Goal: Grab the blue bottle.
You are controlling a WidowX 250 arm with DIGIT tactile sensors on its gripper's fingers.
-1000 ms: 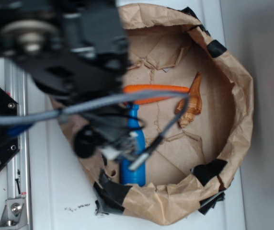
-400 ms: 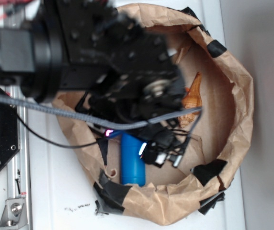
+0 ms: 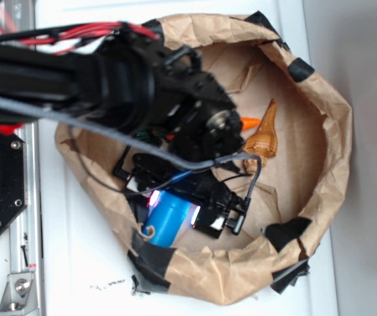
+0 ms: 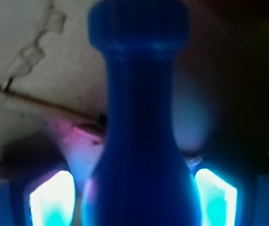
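While my pincer [image 4: 133,197] straddles blue bottle [image 4: 139,141], pads [image 4: 52,200] flank body; firm clamp unclear, lift remains.

One blue bottle [image 3: 169,220], one shell [image 3: 263,139], one carrot [image 3: 250,122]

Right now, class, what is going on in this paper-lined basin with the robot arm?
The arm reaches into the brown paper basin, its gripper down over the blue bottle near the front wall. The wrist view shows the bottle filling the space between the two glowing pads, neck pointing away. Whether the jaws are pressing on it cannot be told. A carrot and a shell lie further back, untouched.
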